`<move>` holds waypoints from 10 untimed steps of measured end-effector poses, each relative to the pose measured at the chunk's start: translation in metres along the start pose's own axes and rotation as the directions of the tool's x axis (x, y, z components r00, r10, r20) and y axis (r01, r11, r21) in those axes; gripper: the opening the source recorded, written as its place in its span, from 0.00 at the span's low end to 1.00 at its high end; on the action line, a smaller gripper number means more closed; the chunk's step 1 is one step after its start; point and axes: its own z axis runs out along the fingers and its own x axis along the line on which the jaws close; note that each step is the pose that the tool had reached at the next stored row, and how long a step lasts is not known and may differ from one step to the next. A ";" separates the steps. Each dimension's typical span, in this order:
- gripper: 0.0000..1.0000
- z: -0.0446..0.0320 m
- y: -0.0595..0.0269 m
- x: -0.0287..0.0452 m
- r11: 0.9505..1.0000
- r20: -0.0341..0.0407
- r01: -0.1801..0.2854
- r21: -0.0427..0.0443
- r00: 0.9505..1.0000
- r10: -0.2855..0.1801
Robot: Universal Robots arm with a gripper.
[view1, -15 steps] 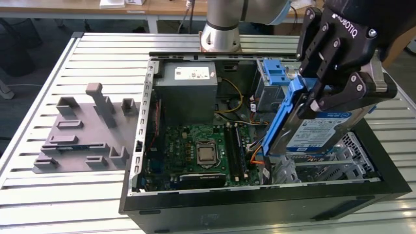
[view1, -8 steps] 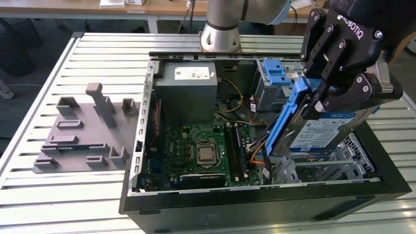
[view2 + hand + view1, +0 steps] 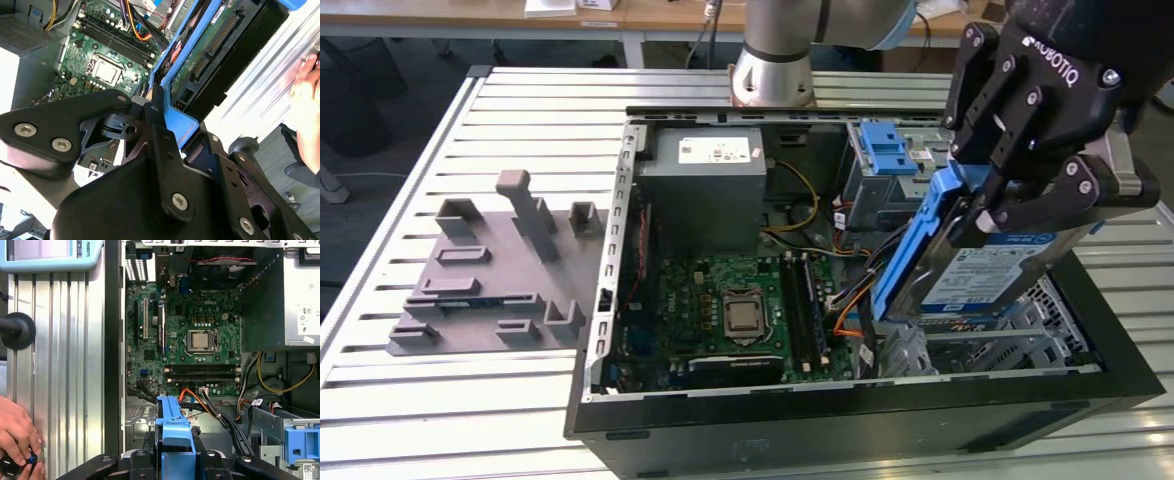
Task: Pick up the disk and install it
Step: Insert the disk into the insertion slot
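Tool (image 3: 998, 205) pinching disk (image 3: 981, 282) over computer case (image 3: 854, 412), grey stand (image 3: 494, 270) in exterior view, hand (image 3: 17, 432) in both wrist views

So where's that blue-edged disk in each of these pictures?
Exterior view: the disk hangs in the gripper above the open case, toward the exterior view's right.
Second wrist view: the disk, circuit board showing, juts from the gripper.
First wrist view: the disk is edge-on, its blue bracket nearest the motherboard.
Shared landmark: the silver processor.
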 end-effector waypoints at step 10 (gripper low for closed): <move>0.36 0.0004 -0.0188 -0.0004 1.000 0.000 0.000 -0.001 1.000 0.000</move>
